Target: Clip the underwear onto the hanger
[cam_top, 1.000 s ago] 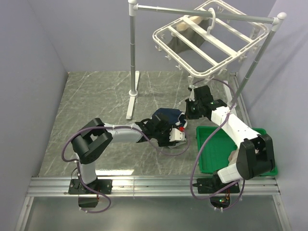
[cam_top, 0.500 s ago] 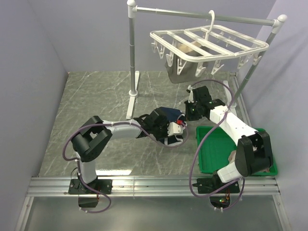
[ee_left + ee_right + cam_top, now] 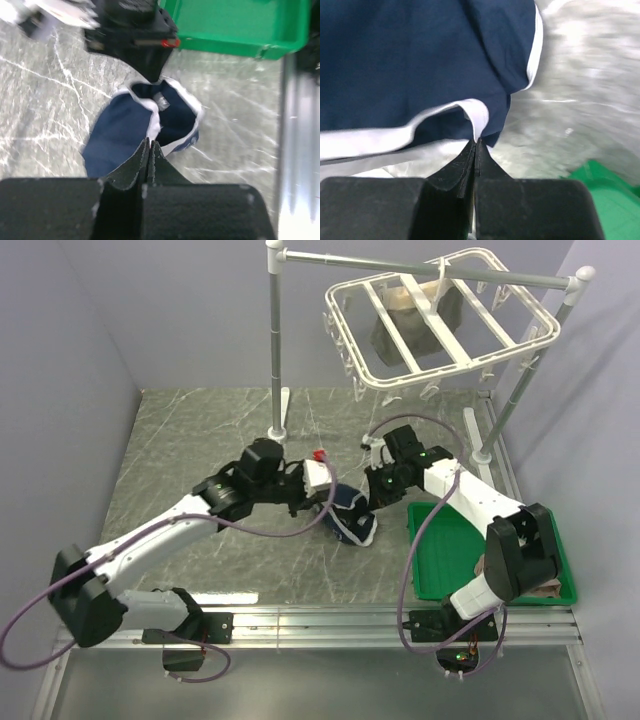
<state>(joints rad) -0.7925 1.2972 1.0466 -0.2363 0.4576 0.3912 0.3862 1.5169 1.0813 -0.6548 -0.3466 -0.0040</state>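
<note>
The underwear (image 3: 356, 524), navy with white piping, hangs bunched just above the marble floor between my two grippers. My left gripper (image 3: 332, 504) is shut on its white band; the left wrist view has the fingertips (image 3: 150, 143) pressed together where the band (image 3: 154, 125) runs in, with the underwear (image 3: 117, 137) spread beyond. My right gripper (image 3: 373, 502) is shut on another stretch of white piping, with its tips (image 3: 477, 143) pinching a fold under the navy underwear (image 3: 420, 60). The hanger (image 3: 450, 360), a white frame with clips, hangs tilted from the rail above.
A green tray (image 3: 440, 540) sits at the right, holding a beige cloth (image 3: 522, 577). The white pole stand (image 3: 275, 370) rises behind the left arm, its grey rail (image 3: 420, 268) carrying the frame. An olive-grey garment (image 3: 400, 335) hangs in the frame.
My left gripper has closed on the underwear and the left arm has stretched out. The right gripper came down and left. The frame has swung and tilted on its hook.
</note>
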